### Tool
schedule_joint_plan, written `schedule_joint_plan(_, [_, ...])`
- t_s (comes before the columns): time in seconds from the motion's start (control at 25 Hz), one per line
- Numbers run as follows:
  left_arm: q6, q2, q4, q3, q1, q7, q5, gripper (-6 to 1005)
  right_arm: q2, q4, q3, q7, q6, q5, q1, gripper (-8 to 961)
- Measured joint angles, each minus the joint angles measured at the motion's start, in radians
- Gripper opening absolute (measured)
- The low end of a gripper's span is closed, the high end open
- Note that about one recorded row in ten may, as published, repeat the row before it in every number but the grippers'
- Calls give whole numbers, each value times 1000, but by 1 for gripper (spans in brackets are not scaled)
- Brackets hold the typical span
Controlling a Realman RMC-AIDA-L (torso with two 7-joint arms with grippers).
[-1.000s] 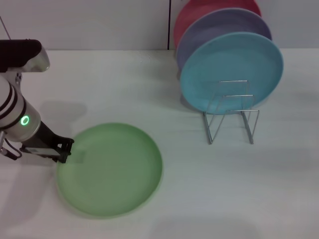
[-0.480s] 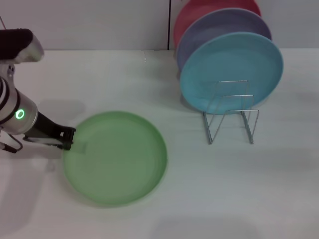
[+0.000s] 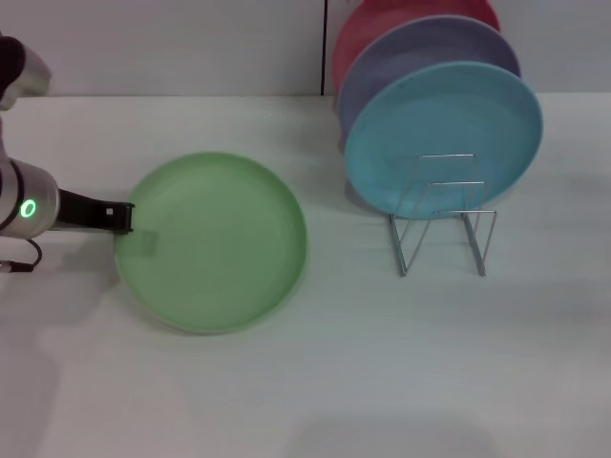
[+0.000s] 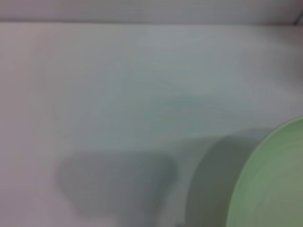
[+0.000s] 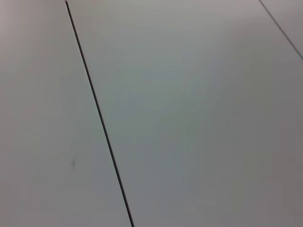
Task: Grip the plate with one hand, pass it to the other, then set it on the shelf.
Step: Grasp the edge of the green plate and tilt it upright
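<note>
A white table [image 3: 401, 382] is seen. A wire rack [image 3: 444, 215] stands on it at the right, carrying a blue plate [image 3: 444, 134], a lavender plate [image 3: 420, 48] and a red plate [image 3: 382, 24].

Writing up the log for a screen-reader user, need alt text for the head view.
The left pincer grips the left rim of a light green plate above a white table. To the right, a wire rack holds turquoise, lavender and red plates upright.
</note>
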Motion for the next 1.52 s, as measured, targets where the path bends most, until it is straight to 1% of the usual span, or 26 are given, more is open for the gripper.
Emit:
schedule_joint_plan(0.2, [101,1,-4,3,40,15,-2,33,-2,1,-1,0,33,0,3,457])
schedule_joint_plan(0.4, [263,2,-6,28,93,18,-3,33,-5,1,-1,-5,66,0,9,457])
schedule_joint_plan(0.44, [263,2,-6,28,93,18,-3,33,-5,1,-1,-5,72,0,10,457])
schedule_joint_plan(0.48, [291,2,-6,32,99,18,-2,32,-5,1,-1,-5,79,0,10,457])
schedule_joint_plan(0.52, [368,2,-6,44,116,18,-1,32,-6,1,-1,-6,86,0,11,457])
schedule_joint_plan(0.6, [426,1,-3,55,129,18,-2,32,-6,1,-1,-5,95,0,12,457])
schedule_joint_plan(0.76, [599,0,9,95,162,15,-7,32,-7,1,-1,-6,119,0,13,457])
schedule_joint_plan(1.04, [872,0,66,179,215,17,-43,32,-6,1,-13,-7,150,0,9,456])
schedule_joint_plan(1.12, [993,1,95,214,246,13,-47,32,-3,1,-24,-7,150,0,7,456])
schedule_joint_plan(1.16, [1022,1,100,220,253,12,-49,32,-2,1,-28,-8,150,0,6,456])
schedule_joint_plan(1.28, [1187,3,125,271,306,7,-68,32,-1,1,-40,-8,151,0,4,456])
schedule_joint_plan(1.36, [1269,4,143,295,326,3,-73,32,-1,1,-48,-8,159,0,4,456])
schedule_joint_plan(1.4, [1341,4,167,318,337,-6,-73,32,-1,1,-52,-8,164,0,5,456])
schedule_joint_plan(1.44, [1442,5,212,348,345,-31,-73,32,0,1,-56,-8,166,0,5,456])
schedule_joint_plan(1.52, [1527,5,258,369,346,-68,-69,32,5,1,-66,-9,168,0,6,456])
